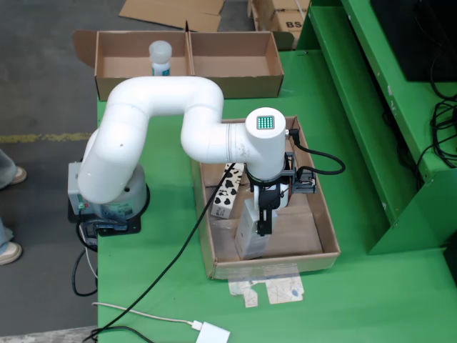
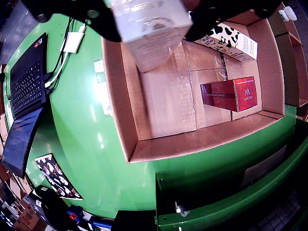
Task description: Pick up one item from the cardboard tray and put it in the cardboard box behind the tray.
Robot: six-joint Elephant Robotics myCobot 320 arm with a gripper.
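The cardboard tray [image 1: 328,236] lies on the green table and also shows in the wrist view [image 2: 120,120]. My gripper [image 1: 263,223] reaches down into it and is shut on a pale, plastic-wrapped carton [image 1: 248,232], which stands upright near the tray's front. In the wrist view the carton [image 2: 151,33] sits between the dark fingers [image 2: 98,21]. I cannot tell if it is off the floor. A cow-patterned carton [image 1: 227,191] [image 2: 226,38] and a red box [image 2: 230,94] lie in the tray. The divided cardboard box [image 1: 235,64] stands behind the tray.
A white bottle [image 1: 160,57] stands in the left compartment of the back box. A raised green ledge [image 1: 378,128] runs along the right. A white adapter [image 1: 213,333] and cables lie near the front edge. A laptop [image 2: 26,82] sits beside the tray. Tape scraps [image 1: 268,289] lie at the tray's front.
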